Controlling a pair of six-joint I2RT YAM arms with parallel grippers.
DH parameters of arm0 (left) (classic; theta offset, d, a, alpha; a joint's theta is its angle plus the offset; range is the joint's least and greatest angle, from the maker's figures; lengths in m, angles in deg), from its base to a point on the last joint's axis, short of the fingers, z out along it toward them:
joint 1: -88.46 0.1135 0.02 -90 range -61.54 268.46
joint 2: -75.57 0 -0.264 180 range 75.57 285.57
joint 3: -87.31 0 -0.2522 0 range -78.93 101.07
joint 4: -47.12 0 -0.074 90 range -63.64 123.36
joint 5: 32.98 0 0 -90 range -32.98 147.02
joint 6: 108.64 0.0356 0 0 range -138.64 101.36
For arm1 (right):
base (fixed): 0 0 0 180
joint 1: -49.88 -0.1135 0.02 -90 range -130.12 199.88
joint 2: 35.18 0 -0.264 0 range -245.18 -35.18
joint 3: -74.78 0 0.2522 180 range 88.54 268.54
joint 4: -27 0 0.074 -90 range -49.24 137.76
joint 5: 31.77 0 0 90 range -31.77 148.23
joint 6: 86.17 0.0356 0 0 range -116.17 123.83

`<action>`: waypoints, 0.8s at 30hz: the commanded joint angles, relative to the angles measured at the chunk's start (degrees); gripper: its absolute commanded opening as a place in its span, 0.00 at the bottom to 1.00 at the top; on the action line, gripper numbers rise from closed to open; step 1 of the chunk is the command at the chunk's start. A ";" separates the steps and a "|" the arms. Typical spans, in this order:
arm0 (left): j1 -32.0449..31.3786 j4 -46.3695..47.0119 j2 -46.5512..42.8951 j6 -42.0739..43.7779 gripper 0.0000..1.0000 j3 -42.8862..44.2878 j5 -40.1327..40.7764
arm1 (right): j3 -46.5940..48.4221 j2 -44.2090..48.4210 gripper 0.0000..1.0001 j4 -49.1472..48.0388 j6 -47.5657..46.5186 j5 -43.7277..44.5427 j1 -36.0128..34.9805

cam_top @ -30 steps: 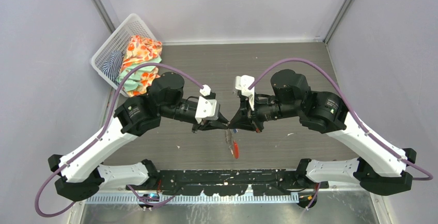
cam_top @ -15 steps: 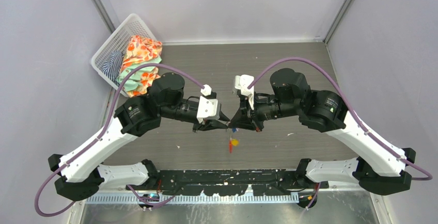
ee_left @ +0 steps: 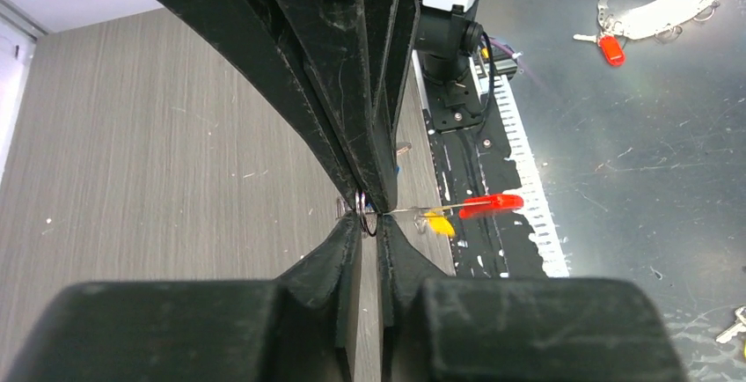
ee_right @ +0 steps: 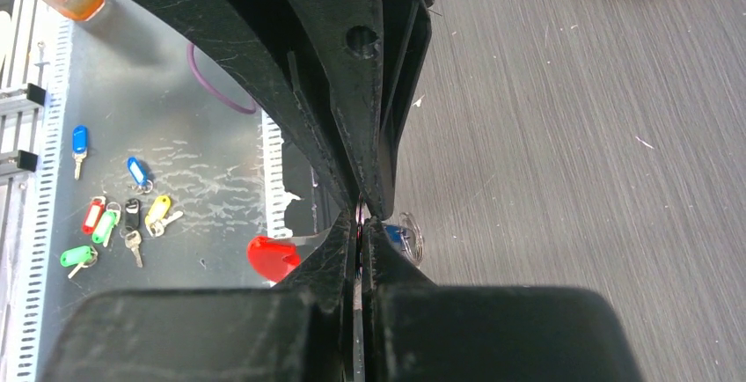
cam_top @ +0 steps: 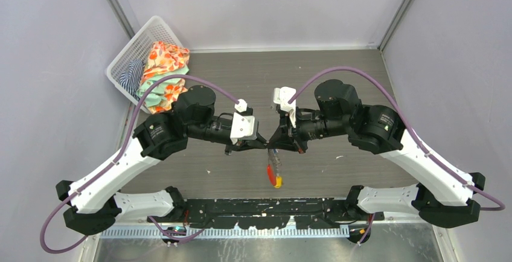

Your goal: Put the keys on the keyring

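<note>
— How do the jaws stand?
— Both pairs are pinched narrow, tip against tip. The left jaws nip the small grey metal keyring with a flat red oval plastic tag (ee_left: 488, 205) at its ring. The right jaws clamp the same cluster, though I cannot tell which part.
— And the keys?
— The tiny metal key with a yellow-orange plastic head (ee_left: 437, 223) hangs beside the tag. The tiny metal key with a blue plastic head (ee_right: 392, 234) sits just beside the right tips. All of it hangs just beyond the middle of the black base rail (cam_top: 265, 204).
— Room to move?
— Bare grey wood-grain desk (cam_top: 338, 87) lies all round beyond the rail. A white plastic mesh basket (cam_top: 137, 46) of flowered cloth (cam_top: 164, 69) stands far beyond the rail's left end.
— The arms?
— The black-and-white left arm (cam_top: 157, 138) and black-and-white right arm (cam_top: 374, 126) bow outward at the elbows, forearms pointing inward.
</note>
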 commanded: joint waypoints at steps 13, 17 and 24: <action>0.40 2.87 -2.43 -2.71 0.01 1.74 2.43 | 0.63 1.86 0.25 -3.90 0.65 0.76 -0.09; 1.47 4.75 -2.67 -7.25 0.00 1.87 1.05 | -2.68 5.91 0.41 -7.74 2.58 2.47 -0.06; 2.48 7.32 -2.80 -11.36 0.00 1.79 -1.68 | -7.63 11.72 0.52 -11.01 4.86 5.65 -0.03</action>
